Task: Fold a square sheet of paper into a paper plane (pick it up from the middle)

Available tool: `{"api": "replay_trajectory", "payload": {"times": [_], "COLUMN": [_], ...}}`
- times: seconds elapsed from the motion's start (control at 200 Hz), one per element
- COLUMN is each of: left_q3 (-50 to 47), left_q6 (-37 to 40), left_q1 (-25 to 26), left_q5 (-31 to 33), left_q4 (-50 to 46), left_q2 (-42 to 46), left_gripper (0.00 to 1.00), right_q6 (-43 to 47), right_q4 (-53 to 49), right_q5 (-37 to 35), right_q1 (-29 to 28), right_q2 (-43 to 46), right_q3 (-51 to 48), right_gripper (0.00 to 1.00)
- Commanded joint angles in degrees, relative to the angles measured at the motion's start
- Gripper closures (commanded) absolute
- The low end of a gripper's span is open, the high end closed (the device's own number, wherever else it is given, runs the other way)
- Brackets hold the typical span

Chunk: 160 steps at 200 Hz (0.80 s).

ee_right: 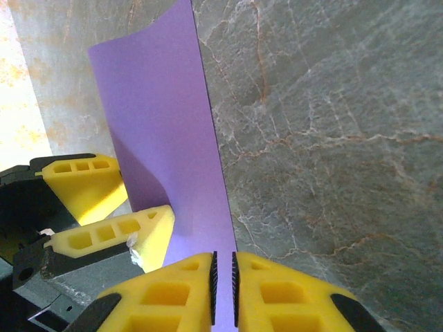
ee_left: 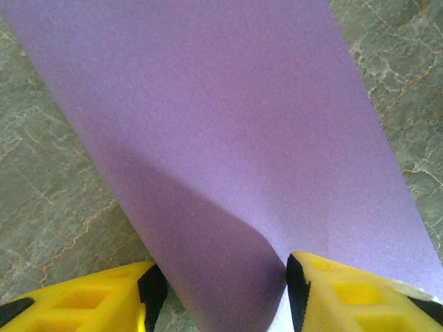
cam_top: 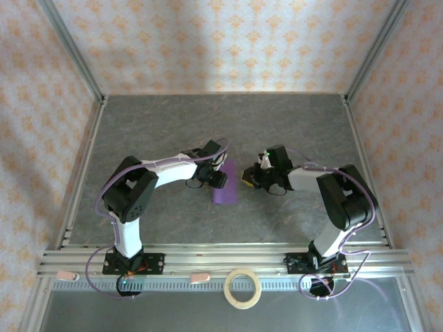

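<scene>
Tape ring [cam_top: 228,289] lies on the near metal strip and serves as the reference.

The square sheet of paper [cam_top: 225,187] is well beyond the ring and slightly to its left. It sits out on the grey marbled table [cam_top: 173,124], between the two grippers. The sheet does not lie flat. It rises off the table and bows into a soft curve. The surface is plain purple, with no sharp crease to be made out.

Left gripper [ee_left: 220,294] is beyond the ring and to its left, on that side of the sheet. Its jaws are roughly half apart. The curved paper fills the gap and meets both black pads, so it is held in a loose bend.

Right gripper [ee_right: 223,280] is beyond the ring and just to its right. Its jaws are nearly together, holding nothing.

The yellow fingers of both grippers sit close together, with the sheet between them.
</scene>
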<state>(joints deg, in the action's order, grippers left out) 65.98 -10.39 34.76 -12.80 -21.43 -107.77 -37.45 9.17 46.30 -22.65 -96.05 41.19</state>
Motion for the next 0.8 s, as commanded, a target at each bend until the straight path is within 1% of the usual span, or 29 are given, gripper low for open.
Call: {"api": "replay_trajectory", "payload": {"times": [0.0,0.175,0.205,0.465,0.636,0.796], "left_q3": [-0.8,-1.0,-1.0,-1.1,-1.0,-1.3], "left_q6": [1.2,1.0,1.0,0.9,1.0,1.0], "left_q1": [-0.8,-0.8,-0.8,-0.8,-0.8,-0.8], "left_q5": [1.1,0.9,0.8,0.9,0.9,0.9], "left_q4": [0.6,0.7,0.8,0.9,0.7,0.8], "left_q2": [-3.6,-3.7,-3.6,-3.5,-3.5,-3.6], "left_gripper": [0.46,0.46,0.47,0.5,0.49,0.49], "right_q6": [-0.2,-0.5,-0.6,-0.6,-1.1,-1.7], "right_q4": [2.1,2.4,2.6,2.1,3.0,3.3], "right_q5": [0.9,0.9,0.8,-0.7,0.1,0.2], "right_q1": [0.1,-0.9,-1.1,-1.3,-1.4,-2.9], "right_q2": [-0.6,-1.7,-1.8,-2.2,-2.3,-3.8], "right_q3": [0.5,1.3,1.5,1.8,2.0,4.2], "right_gripper": [0.86,0.89,0.9,0.9,0.9,0.9]}}
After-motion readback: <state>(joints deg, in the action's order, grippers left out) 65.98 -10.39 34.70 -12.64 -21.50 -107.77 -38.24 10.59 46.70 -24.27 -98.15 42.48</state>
